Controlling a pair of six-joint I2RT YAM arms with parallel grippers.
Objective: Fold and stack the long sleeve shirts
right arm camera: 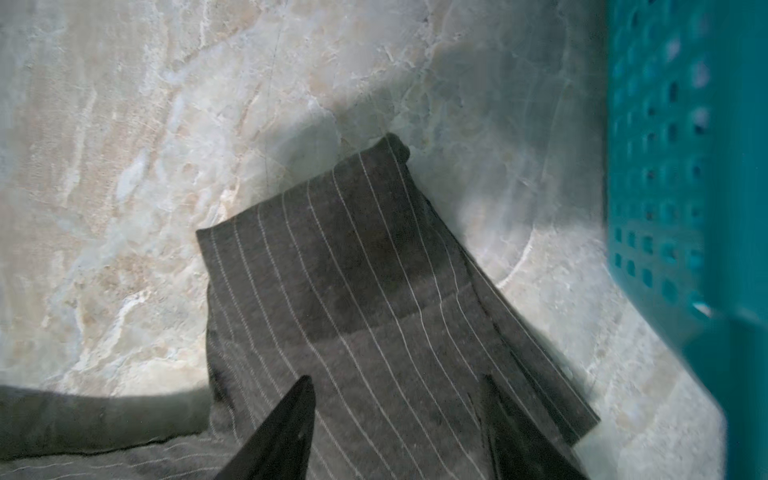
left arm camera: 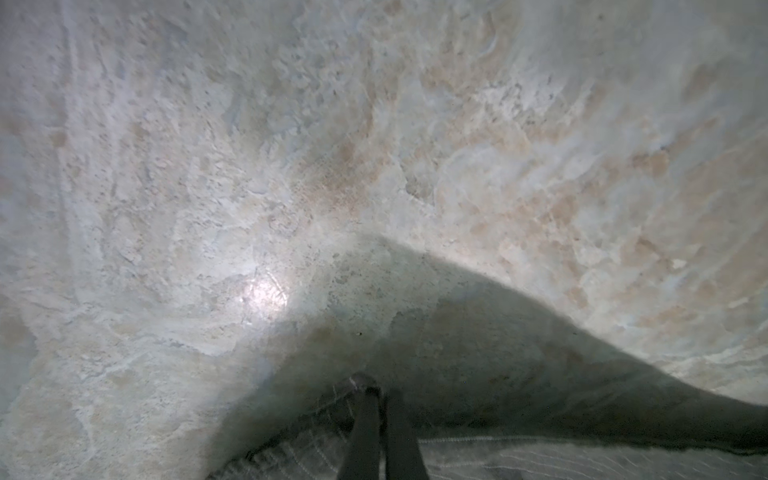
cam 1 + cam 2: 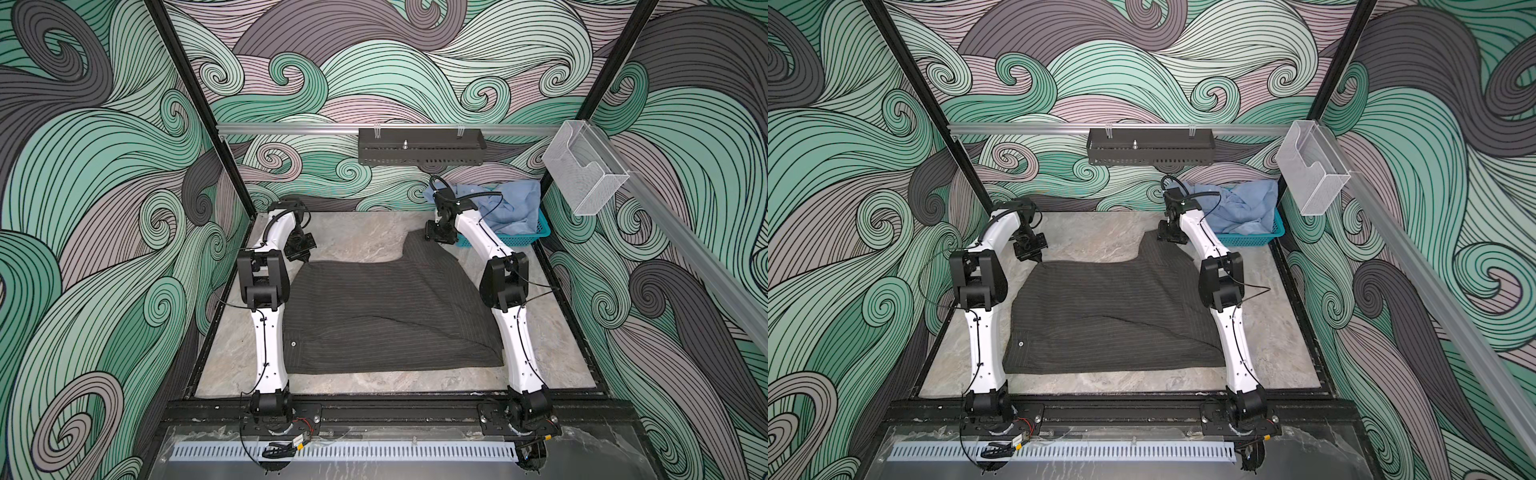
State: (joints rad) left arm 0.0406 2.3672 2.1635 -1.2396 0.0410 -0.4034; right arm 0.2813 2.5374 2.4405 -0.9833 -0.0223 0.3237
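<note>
The charcoal shirt (image 3: 382, 316) is lying spread across the table (image 3: 353, 237) centre. We're pinching its far-left corner w/ the left gripper (image 2: 376, 388), jaws closed on the cloth. Our right gripper (image 1: 397, 377) is hovering over the far-right flap, jaws standing wide apart. The light blue shirt (image 3: 511, 208) is sitting crumpled in the teal basket (image 3: 542, 232), far-right corner.

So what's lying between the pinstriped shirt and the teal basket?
Nothing, just bare tabletop between pinstriped shirt and teal basket, clear in the right wrist view.
</note>
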